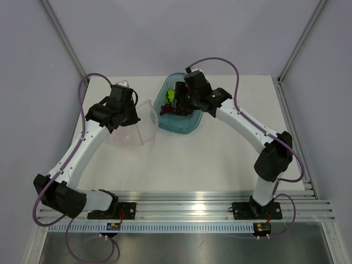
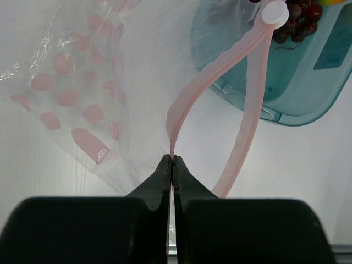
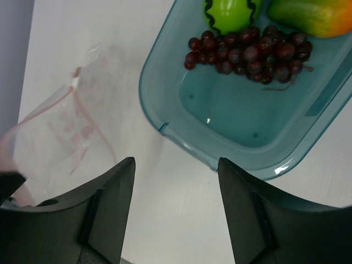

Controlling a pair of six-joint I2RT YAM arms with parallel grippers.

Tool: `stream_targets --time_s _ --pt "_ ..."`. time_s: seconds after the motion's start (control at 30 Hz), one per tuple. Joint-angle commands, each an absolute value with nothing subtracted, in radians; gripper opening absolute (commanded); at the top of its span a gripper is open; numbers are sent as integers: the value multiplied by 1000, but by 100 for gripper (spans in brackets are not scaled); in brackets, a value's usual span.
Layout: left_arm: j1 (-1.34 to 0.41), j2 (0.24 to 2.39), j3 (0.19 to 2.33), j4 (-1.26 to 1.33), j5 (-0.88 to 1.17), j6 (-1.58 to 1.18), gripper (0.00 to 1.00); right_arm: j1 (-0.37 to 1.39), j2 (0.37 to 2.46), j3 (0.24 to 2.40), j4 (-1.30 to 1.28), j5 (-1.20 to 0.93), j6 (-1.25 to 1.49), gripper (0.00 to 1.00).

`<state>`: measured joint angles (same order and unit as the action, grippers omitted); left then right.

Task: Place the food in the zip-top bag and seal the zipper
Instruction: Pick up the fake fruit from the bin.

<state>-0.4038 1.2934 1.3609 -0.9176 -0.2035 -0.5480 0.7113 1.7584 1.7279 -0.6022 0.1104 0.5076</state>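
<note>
The zip-top bag (image 2: 82, 99), clear with pink dots, is being pinched at its mouth by the left hand (image 2: 173, 159). The hand's 2 fingers are being pressed fully together on the edge where the pink zipper (image 2: 247, 110) begins. From that pinch the zipper is being spread into 2 separate strips, so the mouth is standing open. The strips are meeting again at a white slider (image 2: 274, 12), seen against the rim of the teal tray (image 3: 165, 99). The rest of the bag is hanging from the left hand above the white bench (image 1: 220, 159), just left of the tray.

The right hand (image 3: 176, 165) is being held above the tray's near rim with its 2 fingers spread wide and nothing between them. 3 pieces of food are being shown in the tray: a dark purple grape bunch (image 3: 247, 55), a green round fruit (image 3: 231, 14) touching its far side, and an orange-green mango (image 3: 313, 16) beside that.
</note>
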Motion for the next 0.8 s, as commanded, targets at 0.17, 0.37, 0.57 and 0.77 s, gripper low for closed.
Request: stream_targets --time_s 0.17,0.37,0.57,0.77 --pt "-296 1370 1482 -917 -210 -558 0 563 2035 1983 -600 89 537 81" --pt "-245 1413 1546 -904 -164 -526 0 485 2195 2202 -655 127 519 80" --pt "-232 1448 1583 -903 -135 -515 0 463 2362 2427 -686 71 378 78" --pt "-210 1474 1595 -905 -124 -511 0 463 2430 2435 -536 -116 318 87"
